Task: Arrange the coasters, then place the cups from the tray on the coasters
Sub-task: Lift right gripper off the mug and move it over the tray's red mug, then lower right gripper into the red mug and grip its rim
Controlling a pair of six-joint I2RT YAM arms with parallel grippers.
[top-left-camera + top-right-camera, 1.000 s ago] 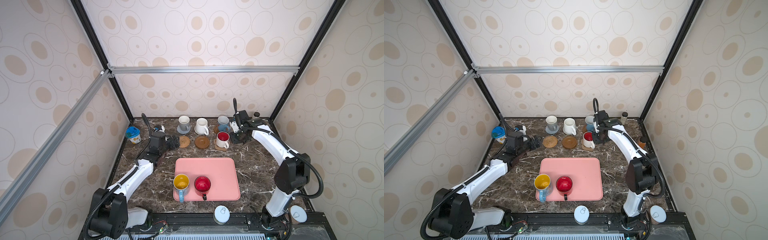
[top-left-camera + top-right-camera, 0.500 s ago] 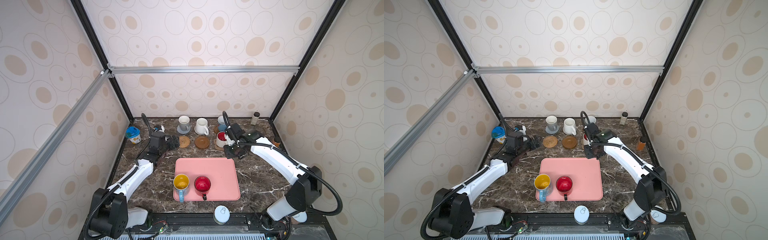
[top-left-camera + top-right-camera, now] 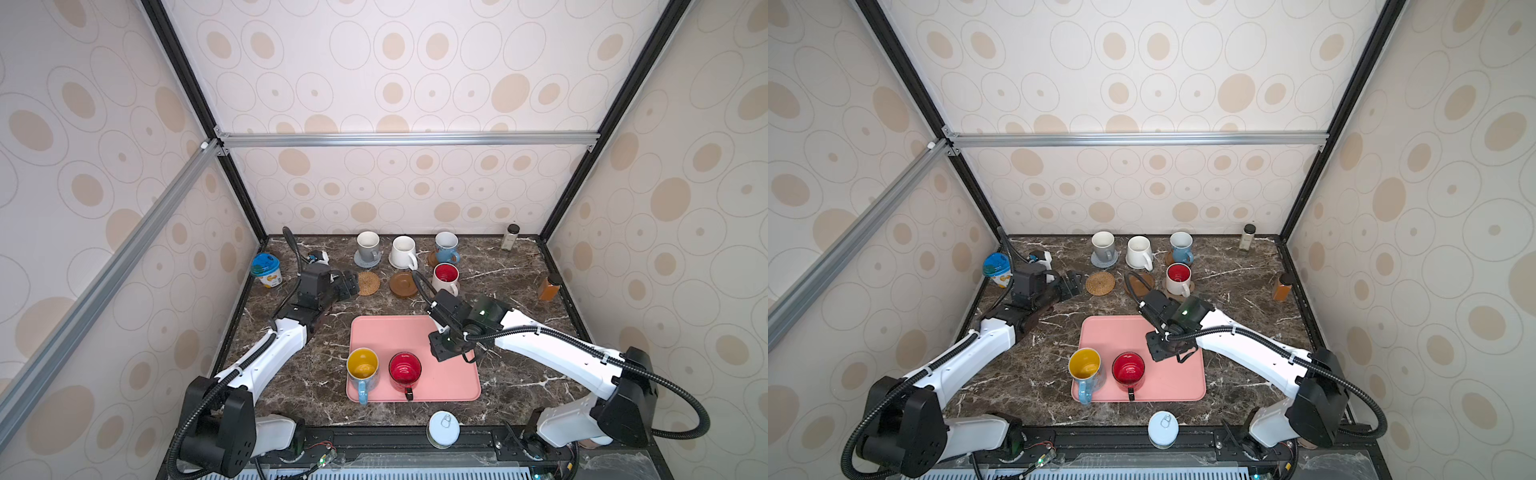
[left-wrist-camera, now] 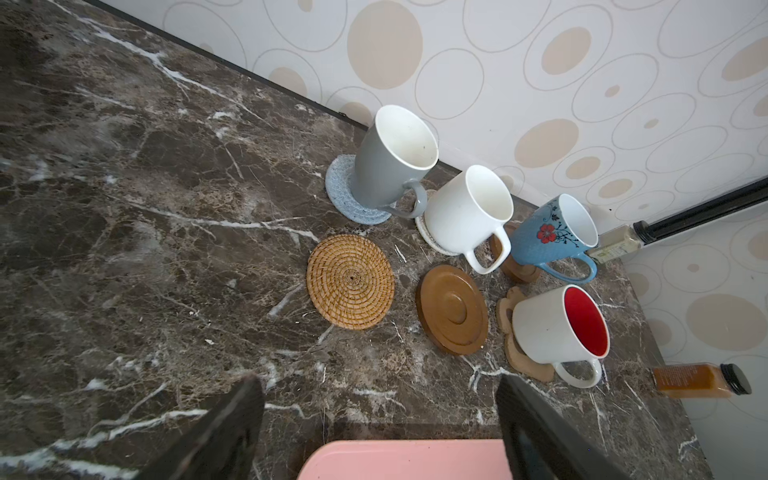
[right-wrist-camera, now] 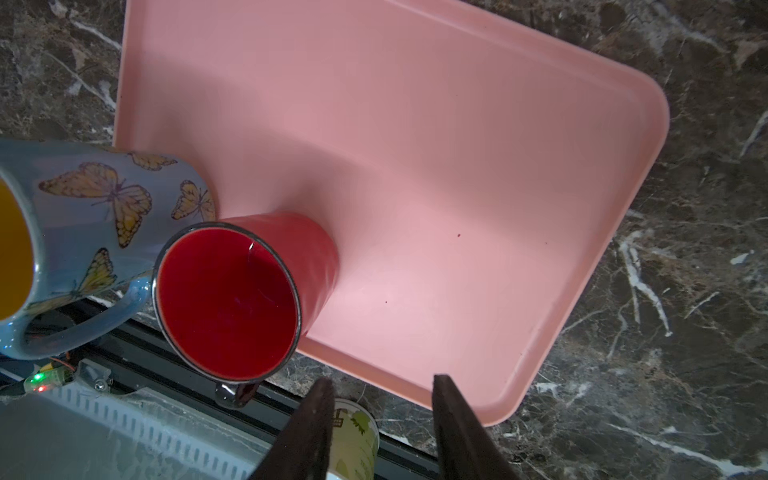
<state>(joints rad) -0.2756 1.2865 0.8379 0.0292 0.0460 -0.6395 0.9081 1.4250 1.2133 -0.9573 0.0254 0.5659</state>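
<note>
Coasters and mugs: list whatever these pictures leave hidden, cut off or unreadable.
Cream woven coaster: left wrist view, mostly under the white mug.
Wooden disc: same view, only an edge shows under the light blue mug.
Butterfly mug: cut off by the right wrist view's edge.
Small bottle: label too small in a top view.

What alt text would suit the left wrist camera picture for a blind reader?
Four mugs stand on coasters by a spotted wall: grey mug, white mug, blue floral mug, red-lined mug. Nearer lie a bare rattan coaster and wooden coaster, beyond the open left end effector.
</note>
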